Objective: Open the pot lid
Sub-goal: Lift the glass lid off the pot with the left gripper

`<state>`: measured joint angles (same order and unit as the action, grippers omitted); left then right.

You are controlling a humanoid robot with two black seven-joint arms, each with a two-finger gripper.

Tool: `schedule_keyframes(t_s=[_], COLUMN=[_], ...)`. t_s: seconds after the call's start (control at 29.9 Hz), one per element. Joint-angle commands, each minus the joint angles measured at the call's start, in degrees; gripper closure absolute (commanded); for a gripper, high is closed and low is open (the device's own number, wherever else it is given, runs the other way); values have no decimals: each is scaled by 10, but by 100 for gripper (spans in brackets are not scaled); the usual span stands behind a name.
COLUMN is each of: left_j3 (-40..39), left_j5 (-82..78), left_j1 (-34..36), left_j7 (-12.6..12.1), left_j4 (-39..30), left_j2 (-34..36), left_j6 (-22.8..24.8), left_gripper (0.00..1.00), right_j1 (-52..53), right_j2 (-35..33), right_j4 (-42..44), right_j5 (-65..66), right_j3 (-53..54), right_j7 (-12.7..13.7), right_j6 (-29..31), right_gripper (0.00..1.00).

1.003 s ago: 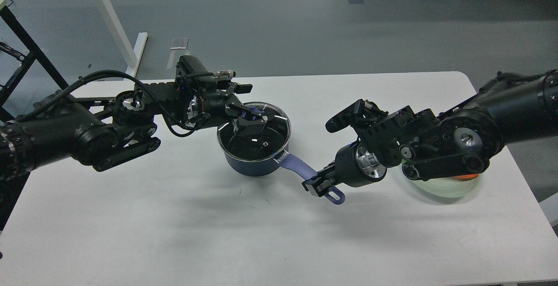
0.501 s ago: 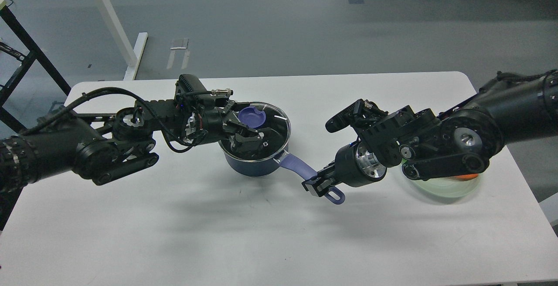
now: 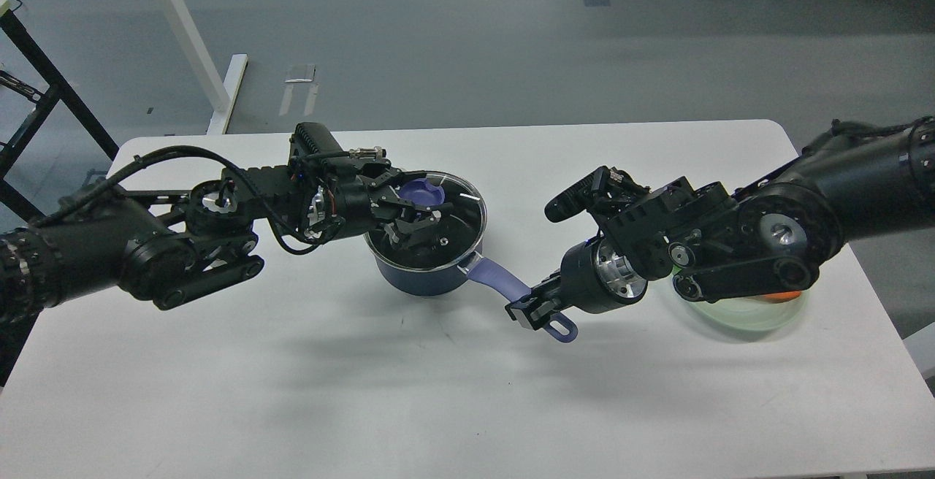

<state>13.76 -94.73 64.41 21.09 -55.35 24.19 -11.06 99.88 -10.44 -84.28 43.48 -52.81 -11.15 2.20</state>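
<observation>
So we're at the grab-the-knob stage: left gripper (image 3: 413,212) is over the glass lid (image 3: 445,209), fingers clamped on the purple knob (image 3: 422,191) from what I can see. The lid looks seated on the blue pot (image 3: 424,274), mid-counter (image 3: 292,391). Right gripper (image 3: 532,309) has its fingers clenched on the pot handle (image 3: 500,278), bracing it. Next up, probably: lift straight up.
</observation>
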Motion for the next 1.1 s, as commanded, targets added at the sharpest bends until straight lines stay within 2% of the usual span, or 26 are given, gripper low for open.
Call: schedule_keyframes(t_s=[0.0,0.23,0.43,0.57,0.67,0.87,0.97,1.07], left_j3=[-10,-21,-13,-13,-12,-11,-12,-12], left_j5=[2,46,58,60,67,60,64,67], left_j1=[9,74,66,27,-8,-113,-141,-165], left_j7=[0,26,34,53,64,63,62,64], left_j4=[-7,-26,-32,-31,-22,12,29,73], left_j2=[4,78,183,248,265,263,258,238], left_j6=[0,2,3,1,-3,-76,-84,-96], left_gripper=[59,59,58,58,58,58,58,58], right_j1=[0,2,4,3,3,4,4,1], right_j2=[0,0,-3,-5,-5,-5,-5,-5], right_j4=[1,1,0,-1,-1,1,1,1], right_j5=[-1,-1,-2,-2,-2,-2,-2,-1], right_j3=[1,1,1,1,1,2,2,2], right_j7=[0,0,-1,-1,-1,-3,-3,-3], right_j6=[0,0,0,0,0,0,0,0], right_gripper=[84,84,84,84,84,84,84,84])
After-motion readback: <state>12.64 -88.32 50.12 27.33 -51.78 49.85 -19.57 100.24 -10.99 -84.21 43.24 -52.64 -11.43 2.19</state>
